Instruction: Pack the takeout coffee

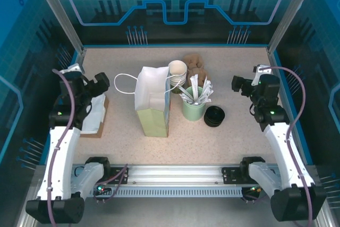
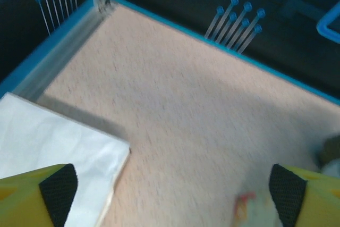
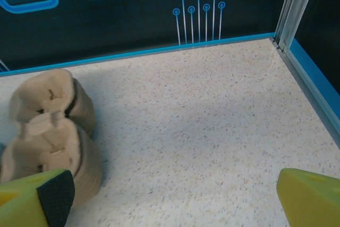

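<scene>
The takeout coffee you cannot pick out as a single cup standing apart. The only cups of its kind are in the nested stack just behind the bag. Whether one cup is already inside the bag is hidden.

On your left, the left gripper hangs with its fingers spread wide and nothing between them, above the table near the pile of white napkins. I judge it is on the move.

The paper bag stands upright in the middle with one handle out to the left and one to the right, probably so a cup can go in from above.

The stack has its long axis about upright, mouth up, no lid. To the right of it lie the brown cardboard carriers. In front of it stands the pale-green cup with white packets, and the black lids are just beside that, near for capping, I think.

On your right, the right gripper is also wide open and empty, well apart from the lids.
</scene>
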Tool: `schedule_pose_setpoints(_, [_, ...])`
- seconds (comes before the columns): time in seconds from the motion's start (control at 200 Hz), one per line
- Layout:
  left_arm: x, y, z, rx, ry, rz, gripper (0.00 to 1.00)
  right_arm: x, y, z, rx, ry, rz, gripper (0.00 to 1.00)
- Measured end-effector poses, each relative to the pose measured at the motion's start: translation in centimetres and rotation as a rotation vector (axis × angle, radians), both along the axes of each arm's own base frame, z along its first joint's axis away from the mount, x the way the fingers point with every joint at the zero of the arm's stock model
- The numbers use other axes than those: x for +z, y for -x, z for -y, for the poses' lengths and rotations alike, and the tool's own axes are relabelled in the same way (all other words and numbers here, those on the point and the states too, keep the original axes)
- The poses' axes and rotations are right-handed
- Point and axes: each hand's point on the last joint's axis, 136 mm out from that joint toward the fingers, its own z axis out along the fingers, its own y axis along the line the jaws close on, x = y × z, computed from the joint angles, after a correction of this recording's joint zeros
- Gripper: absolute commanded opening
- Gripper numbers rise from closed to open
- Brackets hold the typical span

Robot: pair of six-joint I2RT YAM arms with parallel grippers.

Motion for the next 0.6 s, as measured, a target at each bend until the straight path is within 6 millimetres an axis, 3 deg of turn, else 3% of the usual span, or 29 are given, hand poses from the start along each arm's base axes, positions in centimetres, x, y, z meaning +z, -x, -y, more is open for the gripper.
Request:
schedule_pose_setpoints(0.155, [5.1,2.4,3.3,-0.140,0.105,-0.033,0.70,2.1,2.1,-0.9,0.025,-0.068,-0.039,1.00])
schedule_pose_setpoints(0.295, [7.5,3.7,8.3,-0.337,0.185,-0.058,0.67,1.7,3.1,-1.5,0.033,-0.120,-0.100,1.00])
schedule_pose_setpoints(0.425, [6.6,3.6,12.4,-0.488,0.207,-0.154,0.67,0.8,3.5,-1.9,0.036,-0.147,-0.158,1.00])
schedule_pose_setpoints(0.6, [2.4,1.2,15.0,-0.531,0.187,-0.333,0.67,0.3,4.1,-2.1,0.037,-0.152,-0.194,1.00])
